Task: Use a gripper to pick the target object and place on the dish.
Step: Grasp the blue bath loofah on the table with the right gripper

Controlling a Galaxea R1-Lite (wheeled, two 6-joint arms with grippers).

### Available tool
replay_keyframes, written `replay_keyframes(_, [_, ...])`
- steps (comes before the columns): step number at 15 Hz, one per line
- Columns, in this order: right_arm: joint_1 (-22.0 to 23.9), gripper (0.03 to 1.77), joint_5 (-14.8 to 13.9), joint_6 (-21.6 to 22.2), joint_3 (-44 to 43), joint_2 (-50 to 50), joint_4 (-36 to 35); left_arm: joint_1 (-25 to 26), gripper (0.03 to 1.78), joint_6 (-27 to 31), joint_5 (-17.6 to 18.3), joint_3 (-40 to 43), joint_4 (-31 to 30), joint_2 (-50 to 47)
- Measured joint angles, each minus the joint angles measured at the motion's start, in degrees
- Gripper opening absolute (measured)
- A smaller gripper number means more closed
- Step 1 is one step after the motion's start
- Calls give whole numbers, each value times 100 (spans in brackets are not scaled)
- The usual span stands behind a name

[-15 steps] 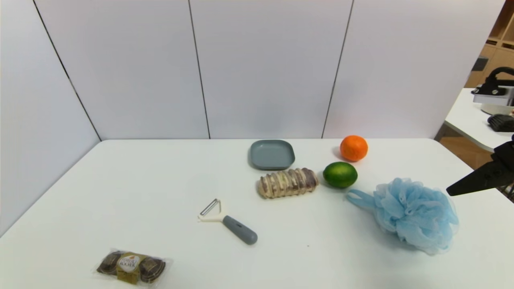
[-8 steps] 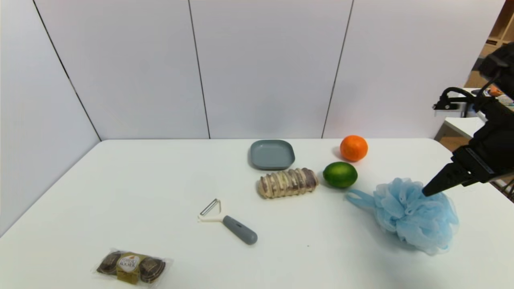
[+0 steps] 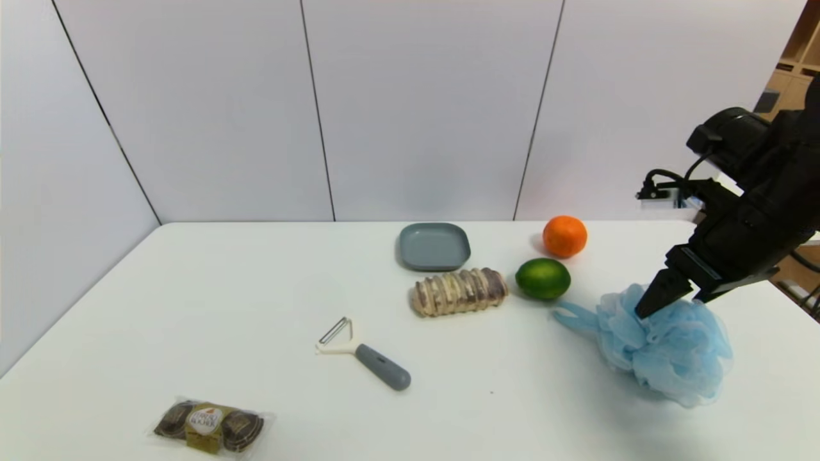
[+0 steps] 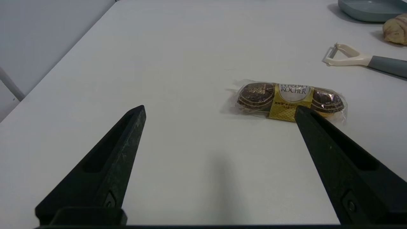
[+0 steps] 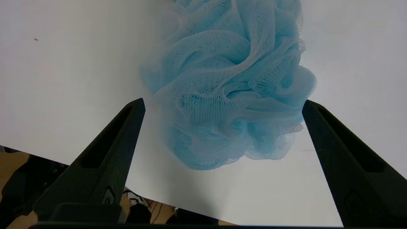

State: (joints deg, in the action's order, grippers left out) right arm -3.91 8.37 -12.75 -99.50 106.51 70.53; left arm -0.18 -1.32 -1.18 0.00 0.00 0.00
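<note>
Overhead, from the head view, a white table (image 3: 256, 288) is seen with the light blue bath pouf (image 3: 666, 346) lying at about four o'clock of the scene, its loop strap pointing toward nine o'clock. The right gripper (image 3: 660, 301) is poised steeply downward at the pouf's upper edge, only one dark fingertip being visible there, so its spread cannot be judged from this angle. The grey-blue dish (image 3: 434, 246) is placed well apart from the pouf, toward ten o'clock of it, with nothing on it. Between the two, a lime (image 3: 542, 278) and a bread roll (image 3: 459, 292) are found, the roll just in front of the dish; an orange (image 3: 564, 236) sits at one o'clock of the lime. A peeler (image 3: 365, 353) and a chocolate pack (image 3: 209, 426) lie farther toward seven o'clock. From the left wrist view, the left gripper (image 4: 219, 111) is shown held low and level over the near table, its fingers spread wide and empty, with the chocolate pack just beyond one fingertip and the peeler and a corner of the dish farther off. From the right wrist view, what the head view hides is supplied: the right gripper's two fingers (image 5: 105, 152) stand wide apart, the pouf lying between them but beyond their tips, untouched, near the table's edge.
</note>
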Motion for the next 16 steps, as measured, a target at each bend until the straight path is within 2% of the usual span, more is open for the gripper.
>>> replay_keyframes(9, [-101,171,-2,-63,708,195,-11,0,169,2,0,0,0,0])
replay_keyframes(16, [-241,171,-22,-30,752,573,-161,0,169,2,0,0,0,0])
